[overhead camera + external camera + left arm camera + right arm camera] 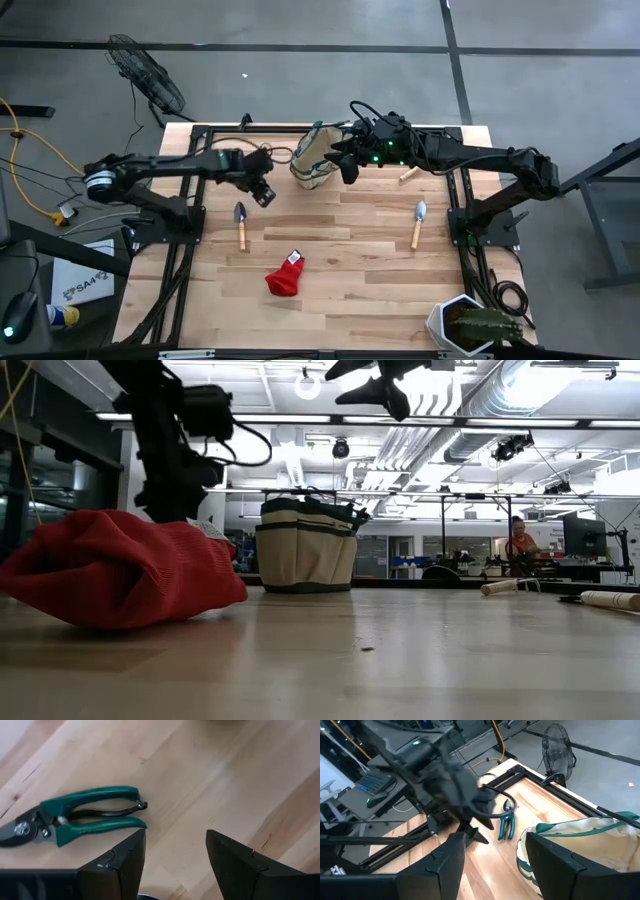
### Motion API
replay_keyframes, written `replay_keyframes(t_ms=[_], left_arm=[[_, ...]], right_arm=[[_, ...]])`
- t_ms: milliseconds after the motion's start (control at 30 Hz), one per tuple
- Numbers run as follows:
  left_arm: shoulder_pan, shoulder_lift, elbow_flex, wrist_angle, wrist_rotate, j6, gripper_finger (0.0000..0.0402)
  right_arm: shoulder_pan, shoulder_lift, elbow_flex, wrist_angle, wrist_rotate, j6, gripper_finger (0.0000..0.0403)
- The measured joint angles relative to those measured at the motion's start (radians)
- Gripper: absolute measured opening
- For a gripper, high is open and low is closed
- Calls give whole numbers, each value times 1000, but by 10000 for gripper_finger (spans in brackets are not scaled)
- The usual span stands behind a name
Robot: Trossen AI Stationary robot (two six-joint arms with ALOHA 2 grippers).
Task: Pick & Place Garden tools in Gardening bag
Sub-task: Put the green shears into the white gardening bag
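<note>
Overhead, the open, empty left tool hides the shears (75,815) beside the bag (312,160).

Wide bare tabletop (350,270) lay open across the middle, free to cross. Stood at the far edge, the gardening bag (312,160), mouth up, with the right pincer (347,160) parted just beside its rim. Hung above bare wood, the left pincer (264,192), half open, green shears (75,815) lying clear just ahead. Scattered in the way: two trowels (240,225) (418,222), well apart, red cloth (285,275) between, potted plant (470,325) blocking the near right corner.
</note>
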State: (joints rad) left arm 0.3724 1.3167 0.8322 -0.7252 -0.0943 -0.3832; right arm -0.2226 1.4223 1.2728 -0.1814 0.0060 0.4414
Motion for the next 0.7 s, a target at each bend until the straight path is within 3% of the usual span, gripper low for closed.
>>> replay_keyframes(t_ms=[167, 700], left_arm=[[41, 64, 15, -16, 59, 138, 202], [49, 179, 14, -2, -56, 255, 202]], right_arm=[[-2, 0, 0, -2, -10, -1, 200], [-2, 0, 0, -3, -5, 3, 200]])
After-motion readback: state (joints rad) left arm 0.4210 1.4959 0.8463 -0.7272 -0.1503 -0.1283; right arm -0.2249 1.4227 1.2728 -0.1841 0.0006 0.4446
